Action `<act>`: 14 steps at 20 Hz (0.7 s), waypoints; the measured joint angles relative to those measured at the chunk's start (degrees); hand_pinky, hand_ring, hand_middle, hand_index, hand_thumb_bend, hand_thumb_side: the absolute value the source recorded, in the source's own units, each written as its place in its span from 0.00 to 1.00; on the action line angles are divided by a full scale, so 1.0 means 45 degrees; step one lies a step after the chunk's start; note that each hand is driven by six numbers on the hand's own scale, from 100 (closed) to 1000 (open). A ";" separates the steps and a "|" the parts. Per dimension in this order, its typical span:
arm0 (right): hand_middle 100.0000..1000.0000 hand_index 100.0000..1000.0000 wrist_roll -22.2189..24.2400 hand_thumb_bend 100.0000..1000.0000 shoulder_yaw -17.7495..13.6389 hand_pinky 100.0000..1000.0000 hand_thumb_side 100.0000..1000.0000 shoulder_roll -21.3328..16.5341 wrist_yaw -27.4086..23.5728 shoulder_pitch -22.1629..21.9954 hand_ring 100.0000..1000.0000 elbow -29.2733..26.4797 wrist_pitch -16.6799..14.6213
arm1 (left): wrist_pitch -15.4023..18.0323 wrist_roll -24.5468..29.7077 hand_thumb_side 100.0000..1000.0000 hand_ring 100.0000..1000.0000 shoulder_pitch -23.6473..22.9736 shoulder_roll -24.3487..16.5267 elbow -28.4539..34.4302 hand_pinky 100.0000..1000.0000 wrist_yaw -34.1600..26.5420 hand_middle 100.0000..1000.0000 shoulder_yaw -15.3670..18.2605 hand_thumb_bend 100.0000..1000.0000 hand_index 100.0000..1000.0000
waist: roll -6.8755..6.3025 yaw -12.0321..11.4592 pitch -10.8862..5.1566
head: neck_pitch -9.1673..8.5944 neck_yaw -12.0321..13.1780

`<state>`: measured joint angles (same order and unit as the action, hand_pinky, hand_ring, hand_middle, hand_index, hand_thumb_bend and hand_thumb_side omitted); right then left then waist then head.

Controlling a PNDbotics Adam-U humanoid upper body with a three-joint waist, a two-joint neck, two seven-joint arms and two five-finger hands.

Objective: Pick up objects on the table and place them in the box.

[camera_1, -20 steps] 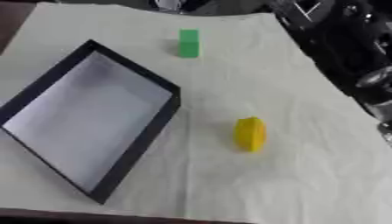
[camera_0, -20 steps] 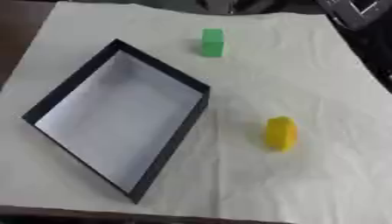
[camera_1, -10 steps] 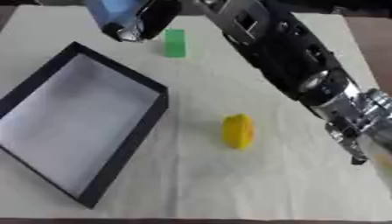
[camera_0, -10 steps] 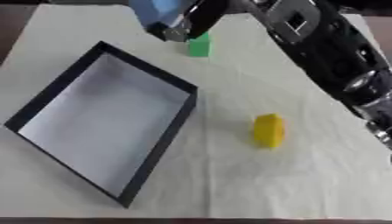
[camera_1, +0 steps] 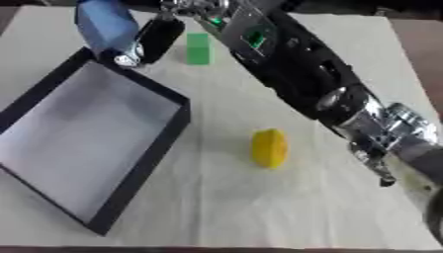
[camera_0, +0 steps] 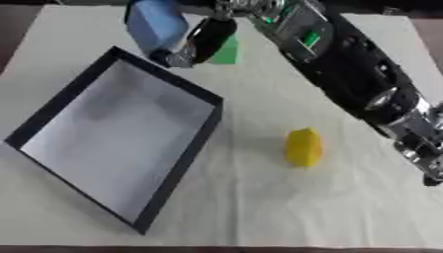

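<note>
The robot's right hand (camera_0: pixel 195 42), black with silver joints, curls its fingers round a smooth blue block (camera_0: pixel 155 24) above the 12 o'clock corner of the black-walled, pale-floored box (camera_0: pixel 186 150). A rounded yellow object (camera_0: pixel 304 147) lies on the cream cloth (camera_0: pixel 259 207) at 3 o'clock of the box; a green block (camera_1: pixel 198 48) stands at 1 o'clock. No writing is legible.

green block (camera_0: pixel 227 52): partly hidden behind right hand (camera_0: pixel 200 40) | blue object (camera_0: pixel 155 24): blurred, shape unclear

a lab-like test bench: plain white cloth (camera_0: pixel 259 207) over a dark table (camera_0: pixel 17 29).
</note>
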<state>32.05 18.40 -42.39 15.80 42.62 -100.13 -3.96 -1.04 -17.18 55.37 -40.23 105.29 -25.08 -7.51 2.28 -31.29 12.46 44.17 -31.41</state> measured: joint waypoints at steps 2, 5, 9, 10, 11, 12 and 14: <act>0.61 0.67 0.0110 0.00 0.0045 0.77 0.15 0.0131 0.0071 -0.0012 0.55 0.0024 0.0044 | -0.0056 0.0069 0.41 0.74 0.0168 0.0189 -0.0208 0.83 0.0022 0.80 -0.0091 0.18 0.83 | 0.0000 -0.0186 0.0000 | 0.0001 -0.0165; 0.61 0.67 0.0210 0.00 0.0086 0.77 0.15 0.0253 0.0201 -0.0009 0.55 0.0156 0.0055 | -0.0110 0.0164 0.43 0.74 0.0240 0.0399 -0.0465 0.83 0.0072 0.80 -0.0182 0.17 0.83 | 0.0000 -0.0304 0.0000 | 0.0001 -0.0399; 0.61 0.67 0.0217 0.00 0.0159 0.77 0.15 0.0383 0.0229 0.0009 0.55 0.0123 0.0037 | -0.0196 0.0248 0.44 0.74 0.0256 0.0551 -0.0715 0.83 0.0130 0.80 -0.0269 0.16 0.83 | 0.0096 -0.0430 0.0000 | 0.0002 -0.0571; 0.61 0.67 0.0217 0.00 0.0170 0.77 0.15 0.0402 0.0228 0.0009 0.55 0.0069 0.0036 | -0.0219 0.0269 0.44 0.74 0.0270 0.0551 -0.0791 0.83 0.0162 0.80 -0.0299 0.16 0.83 | 0.0121 -0.0466 0.0000 | 0.0002 -0.0596; 0.61 0.67 0.0224 0.00 0.0198 0.77 0.14 0.0409 0.0228 0.0009 0.56 -0.0003 0.0031 | -0.0247 0.0296 0.44 0.74 0.0304 0.0550 -0.0867 0.83 0.0193 0.80 -0.0336 0.16 0.83 | 0.0135 -0.0505 0.0000 | 0.0002 -0.0633; 0.62 0.67 0.0262 0.00 0.0251 0.78 0.14 0.0422 0.0228 0.0008 0.56 -0.0062 0.0008 | -0.0277 0.0326 0.44 0.74 0.0370 0.0550 -0.0956 0.83 0.0227 0.80 -0.0367 0.16 0.83 | 0.0143 -0.0549 0.0000 | 0.0002 -0.0684; 0.64 0.68 0.0409 0.00 0.0364 0.78 0.18 0.0525 0.0276 0.0001 0.58 -0.0153 -0.0082 | -0.0326 0.0381 0.44 0.74 0.0495 0.0550 -0.1122 0.83 0.0313 0.80 -0.0430 0.16 0.83 | 0.0144 -0.0662 0.0000 | 0.0002 -0.0784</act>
<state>33.89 20.04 -40.03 17.05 42.62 -100.81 -4.33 -2.51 -15.47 57.60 -37.76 100.24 -23.68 -9.44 2.93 -34.27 12.46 44.18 -34.94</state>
